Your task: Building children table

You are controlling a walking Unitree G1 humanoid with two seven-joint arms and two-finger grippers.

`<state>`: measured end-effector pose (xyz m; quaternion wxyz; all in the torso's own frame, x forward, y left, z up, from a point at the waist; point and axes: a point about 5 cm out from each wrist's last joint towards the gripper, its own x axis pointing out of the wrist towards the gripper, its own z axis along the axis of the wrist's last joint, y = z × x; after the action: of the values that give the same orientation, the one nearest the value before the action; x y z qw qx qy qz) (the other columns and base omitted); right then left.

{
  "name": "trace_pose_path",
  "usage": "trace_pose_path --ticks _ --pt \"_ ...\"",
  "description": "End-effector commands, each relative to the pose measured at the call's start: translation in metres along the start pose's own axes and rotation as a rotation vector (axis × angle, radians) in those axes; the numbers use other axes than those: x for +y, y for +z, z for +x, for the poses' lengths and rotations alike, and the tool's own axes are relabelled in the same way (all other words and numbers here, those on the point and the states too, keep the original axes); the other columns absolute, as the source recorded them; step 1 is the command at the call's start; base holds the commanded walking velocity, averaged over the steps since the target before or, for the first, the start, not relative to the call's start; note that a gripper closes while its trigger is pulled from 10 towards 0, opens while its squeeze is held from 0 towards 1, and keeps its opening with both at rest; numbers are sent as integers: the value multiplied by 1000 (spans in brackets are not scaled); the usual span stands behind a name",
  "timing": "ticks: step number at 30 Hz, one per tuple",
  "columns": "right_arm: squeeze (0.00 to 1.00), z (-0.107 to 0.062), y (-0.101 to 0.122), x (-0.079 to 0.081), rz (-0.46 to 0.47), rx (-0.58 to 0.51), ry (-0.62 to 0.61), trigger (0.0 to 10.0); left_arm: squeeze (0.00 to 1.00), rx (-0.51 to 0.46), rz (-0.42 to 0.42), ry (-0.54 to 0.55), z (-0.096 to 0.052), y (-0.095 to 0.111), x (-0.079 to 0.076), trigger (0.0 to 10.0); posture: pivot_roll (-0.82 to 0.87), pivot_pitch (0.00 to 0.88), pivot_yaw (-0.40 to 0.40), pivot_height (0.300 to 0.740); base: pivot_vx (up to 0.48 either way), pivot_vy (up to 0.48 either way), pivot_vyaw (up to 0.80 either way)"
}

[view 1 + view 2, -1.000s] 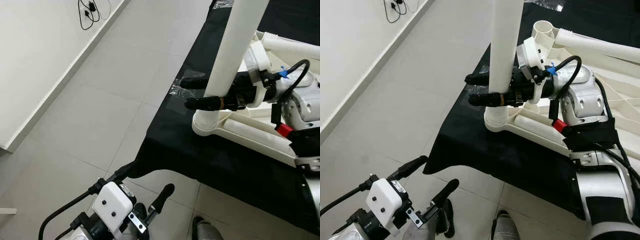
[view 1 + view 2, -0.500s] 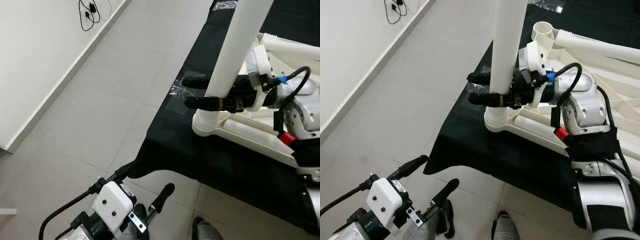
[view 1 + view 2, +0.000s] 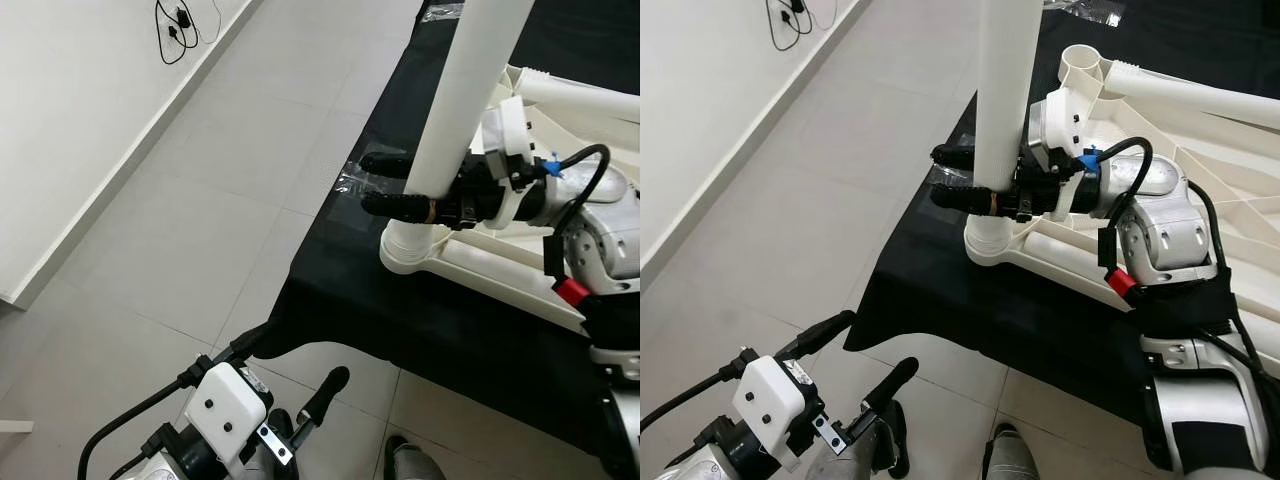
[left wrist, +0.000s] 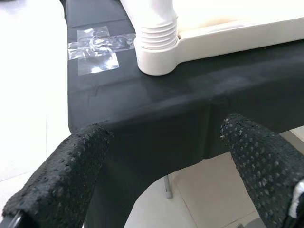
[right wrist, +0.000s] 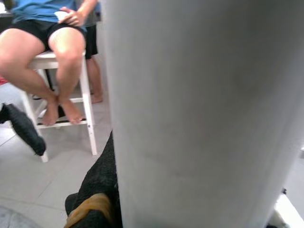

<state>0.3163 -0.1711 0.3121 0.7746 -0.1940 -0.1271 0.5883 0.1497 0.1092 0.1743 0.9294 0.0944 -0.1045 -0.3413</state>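
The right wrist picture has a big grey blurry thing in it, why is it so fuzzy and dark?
In the right wrist view the white table leg sits right against the lens, so it looks soft, grey and shaded. In the left eye view the same leg is sharp and bright, held by the right gripper.

Even, bright indoor light, with soft shadows. The head views are sharp. The tape [image 4: 97, 51] on the black cloth [image 4: 156, 114] glares; the white leg [image 5: 199, 114] is blurred, out of focus.
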Motion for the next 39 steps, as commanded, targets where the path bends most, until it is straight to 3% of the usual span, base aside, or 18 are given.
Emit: trace_pose_path --ticks 1,19,34,39 --pt "0 -1 -21 6 72 74 -83 10000 0 38 -13 -11 -3 -7 -1 10000 83 370 89 740 0 0 0" --pt "0 -7 -29 13 107 90 -277 10000 0 35 -12 -11 -1 -8 0 10000 74 366 89 740 0 0 0" --pt "0 1 -36 22 116 132 -477 10000 0 37 -12 -15 -2 -11 0 10000 67 355 91 740 0 0 0" --pt "0 8 -39 37 158 130 -525 10000 0 35 -11 -11 -2 -11 0 10000 65 355 89 740 0 0 0"
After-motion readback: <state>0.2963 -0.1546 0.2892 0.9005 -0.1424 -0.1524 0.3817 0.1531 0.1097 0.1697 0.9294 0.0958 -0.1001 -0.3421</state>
